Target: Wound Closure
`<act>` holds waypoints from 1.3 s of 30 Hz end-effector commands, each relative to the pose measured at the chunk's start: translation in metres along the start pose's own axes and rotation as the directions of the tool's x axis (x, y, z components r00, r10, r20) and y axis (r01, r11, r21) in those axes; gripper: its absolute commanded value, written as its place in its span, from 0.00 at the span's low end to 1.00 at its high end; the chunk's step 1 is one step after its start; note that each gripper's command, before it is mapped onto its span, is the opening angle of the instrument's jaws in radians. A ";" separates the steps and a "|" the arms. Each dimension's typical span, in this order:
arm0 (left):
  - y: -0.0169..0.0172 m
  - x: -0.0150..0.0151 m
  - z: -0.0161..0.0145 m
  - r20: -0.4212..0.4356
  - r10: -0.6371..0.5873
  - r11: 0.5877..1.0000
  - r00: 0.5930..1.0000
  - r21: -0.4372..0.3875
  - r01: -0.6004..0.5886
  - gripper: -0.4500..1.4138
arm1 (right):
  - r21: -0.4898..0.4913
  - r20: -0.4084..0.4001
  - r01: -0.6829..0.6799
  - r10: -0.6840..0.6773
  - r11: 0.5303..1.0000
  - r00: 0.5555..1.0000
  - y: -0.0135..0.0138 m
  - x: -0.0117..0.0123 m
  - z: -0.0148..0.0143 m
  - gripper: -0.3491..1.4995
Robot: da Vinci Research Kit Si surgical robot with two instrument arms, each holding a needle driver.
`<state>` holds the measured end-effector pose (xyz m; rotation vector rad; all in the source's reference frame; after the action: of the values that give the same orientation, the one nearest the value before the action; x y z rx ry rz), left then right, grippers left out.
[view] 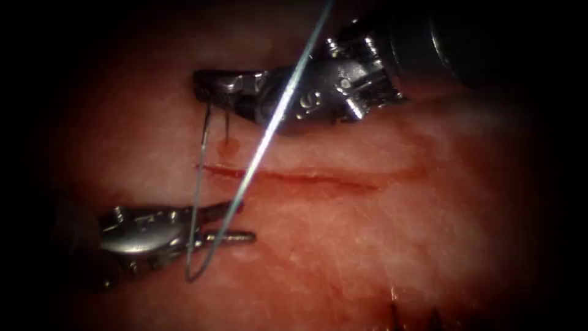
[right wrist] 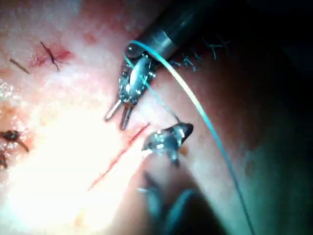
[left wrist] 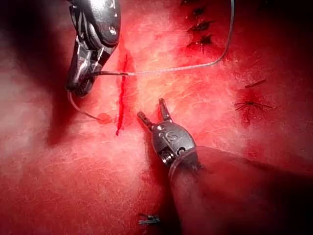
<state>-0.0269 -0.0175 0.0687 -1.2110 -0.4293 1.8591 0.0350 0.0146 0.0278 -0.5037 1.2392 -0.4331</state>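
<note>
Right pincer [view: 211, 86] pinched the needle [view: 205, 132] above the cut [view: 306, 178]; left pincer [view: 236, 224] lay spread, empty. Slack thread [view: 275, 116] could snag its jaws.

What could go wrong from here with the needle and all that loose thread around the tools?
Two risks stand out. The right tool holds the needle near its middle, with its curve hanging toward the tissue above the cut; it may twist in the jaws. The thread loops past the open left tool and crosses the right tool, so it might snag there.
</note>
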 end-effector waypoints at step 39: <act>0.0010 -0.0014 -0.0004 0.004 -0.013 1.000 1.000 -0.006 0.013 0.33 | -0.018 0.015 0.083 -0.083 0.996 0.996 -0.0012 -0.0008 0.0009 0.00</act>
<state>-0.0265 -0.0179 0.0683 -1.2096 -0.4395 1.8513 0.0350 0.0149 0.0289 -0.5816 1.2076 -0.4899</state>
